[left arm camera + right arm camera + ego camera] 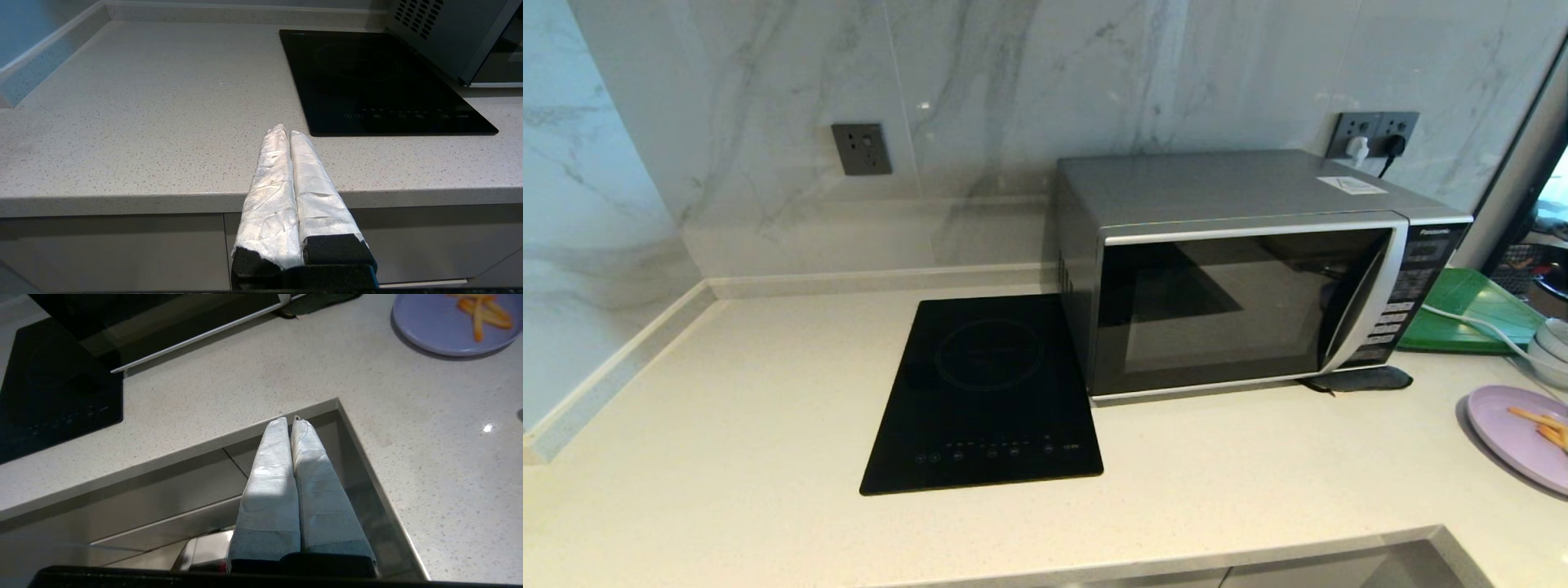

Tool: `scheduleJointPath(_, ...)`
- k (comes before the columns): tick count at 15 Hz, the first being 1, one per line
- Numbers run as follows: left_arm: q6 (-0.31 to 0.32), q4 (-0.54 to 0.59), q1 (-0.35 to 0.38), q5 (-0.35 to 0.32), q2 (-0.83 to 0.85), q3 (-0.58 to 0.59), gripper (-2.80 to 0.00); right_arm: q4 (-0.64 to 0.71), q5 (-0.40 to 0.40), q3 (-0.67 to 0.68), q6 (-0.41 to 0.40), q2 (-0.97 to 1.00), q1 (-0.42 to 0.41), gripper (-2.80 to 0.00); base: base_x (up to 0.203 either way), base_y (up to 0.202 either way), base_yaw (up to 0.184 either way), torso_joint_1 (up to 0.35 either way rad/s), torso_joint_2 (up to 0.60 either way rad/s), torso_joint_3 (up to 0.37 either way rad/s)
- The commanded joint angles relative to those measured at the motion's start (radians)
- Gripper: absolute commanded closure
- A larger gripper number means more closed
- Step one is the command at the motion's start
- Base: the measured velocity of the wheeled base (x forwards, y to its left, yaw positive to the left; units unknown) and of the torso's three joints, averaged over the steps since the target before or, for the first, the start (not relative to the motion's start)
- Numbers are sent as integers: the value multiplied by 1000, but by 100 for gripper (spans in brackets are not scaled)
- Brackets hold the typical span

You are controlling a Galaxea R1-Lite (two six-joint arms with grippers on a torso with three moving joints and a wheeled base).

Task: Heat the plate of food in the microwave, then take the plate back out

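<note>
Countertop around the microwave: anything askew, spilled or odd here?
Nothing spilled or damaged. One oddity: a dark flat pad is wedged under the microwave at its front right corner. The microwave door is shut, and the plate of food sits on the counter at the right, fries on it.

A: Any writing out there?
B: One brand name, "Panasonic", in small pale letters at the top of the microwave (1241,278) button panel (1409,286).
A: The buttons themselves?
B: Pale keys with print too small to read.
A: That white sticker (1351,185) on the microwave's top?
B: Marks on it, illegible. Same for the hob (984,392) and its tiny touch symbols.
</note>
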Motion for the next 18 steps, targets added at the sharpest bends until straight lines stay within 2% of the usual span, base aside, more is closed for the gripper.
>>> scheduleJointPath(1, -1, 0, 0, 1, 1, 0, 0, 16, -57, 40, -5, -166, 44, 0, 0, 0, 0, 0, 0, 0)
scheduleJointPath(6, -1, 0, 0, 1, 1, 0, 0, 30, -108, 38, -10, -209, 195, 0, 0, 0, 0, 0, 0, 0)
scheduleJointPath(7, -1, 0, 0, 1, 1, 0, 0, 48, -114, 44, -36, -245, 218, 0, 0, 0, 0, 0, 0, 0)
scheduleJointPath(9, -1, 0, 0, 1, 1, 0, 0, 69, -116, 72, -81, -320, 217, 0, 0, 0, 0, 0, 0, 0)
scheduleJointPath(12, -1, 0, 0, 1, 1, 0, 0, 98, -107, 111, -99, -442, 205, 0, 0, 0, 0, 0, 0, 0)
scheduleJointPath(14, -1, 0, 0, 1, 1, 0, 0, 94, -134, 155, -94, -449, 204, 0, 0, 0, 0, 0, 0, 0)
scheduleJointPath(16, -1, 0, 0, 1, 1, 0, 0, -32, -158, 270, -96, -450, 204, 0, 0, 0, 0, 0, 0, 0)
scheduleJointPath(18, -1, 0, 0, 1, 1, 0, 0, -256, -185, 439, -133, -449, 203, 0, 0, 0, 0, 0, 0, 0)
